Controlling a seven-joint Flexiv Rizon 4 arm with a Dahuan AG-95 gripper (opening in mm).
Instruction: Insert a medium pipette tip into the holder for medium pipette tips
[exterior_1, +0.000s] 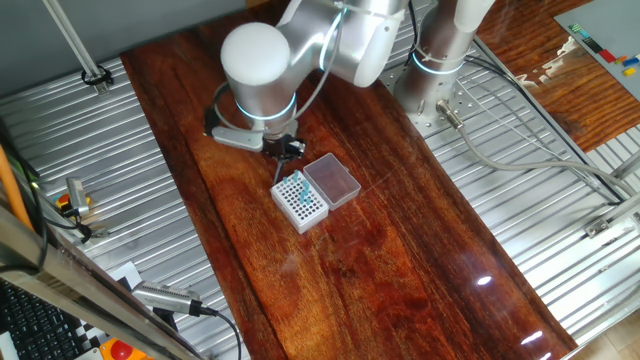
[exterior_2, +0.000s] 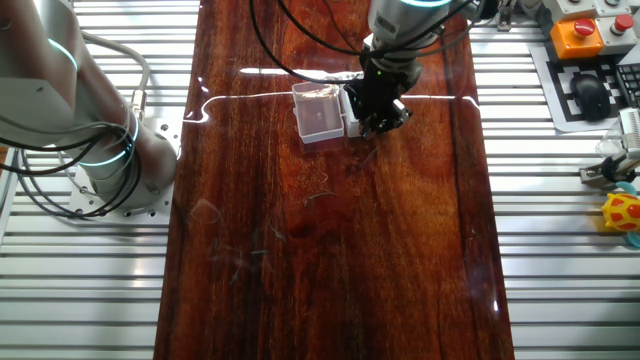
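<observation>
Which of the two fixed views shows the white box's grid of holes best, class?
The fixed view with the arm at the top: the white box faces the camera, showing its grid and a few teal tips, with the clear lid open beside it. In the other fixed view, the gripper covers the grid; mainly the lid shows.

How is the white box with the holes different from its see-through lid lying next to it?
The white box is solid white with a grid of small holes on top, while the clear lid is see-through, so the brown table shows through it. The box holds some teal-blue tips; the lid holds nothing. The gripper hangs near the box's end, not the lid's. Both are small, squarish and joined.
</observation>
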